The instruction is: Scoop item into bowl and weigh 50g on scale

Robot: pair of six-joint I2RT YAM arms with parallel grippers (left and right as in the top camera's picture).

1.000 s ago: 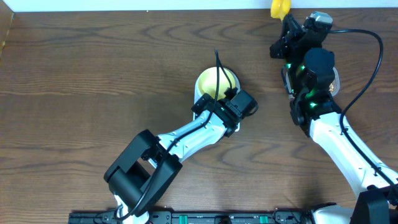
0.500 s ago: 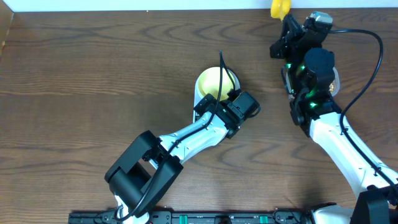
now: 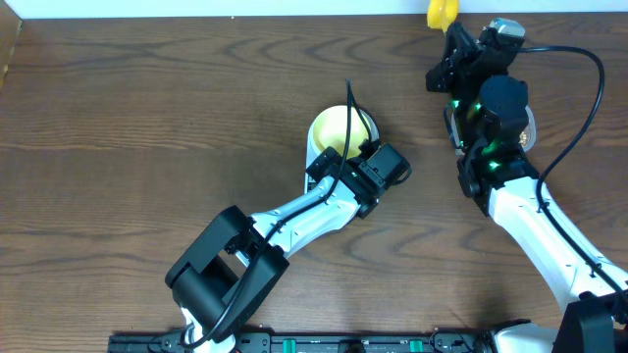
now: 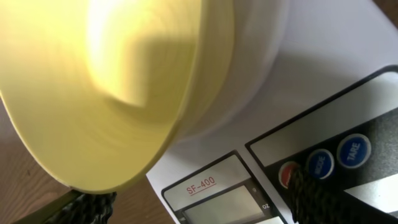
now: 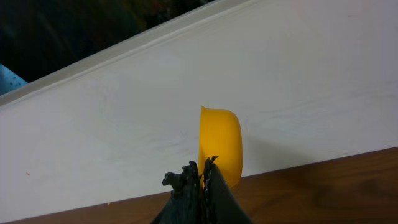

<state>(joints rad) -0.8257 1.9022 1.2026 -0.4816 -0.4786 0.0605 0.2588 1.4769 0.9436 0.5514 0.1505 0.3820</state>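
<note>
The pale yellow bowl point(image 3: 337, 127) sits on the round platform of the white scale point(image 4: 323, 68), close up in the left wrist view as the bowl point(image 4: 118, 87). My left gripper point(image 3: 345, 165) hangs over the scale's front, open, its fingers point(image 4: 320, 196) either side of the grey display point(image 4: 227, 205) and holding nothing. The red and blue buttons point(image 4: 320, 163) show beside it. My right gripper point(image 3: 453, 41) is at the table's far edge, shut on the handle of a bright yellow scoop point(image 5: 221, 144). A few beans show under my right arm in the overhead view.
A white wall point(image 5: 186, 74) runs right behind the table's far edge, and the scoop point(image 3: 442, 11) reaches up to it. A pale rounded thing point(image 3: 531, 127) peeks out from under the right arm. Bare brown wood point(image 3: 147, 118) stretches to the left.
My left gripper has shifted slightly to the right over the scale, then stayed still. The right arm and the scoop have not moved.
</note>
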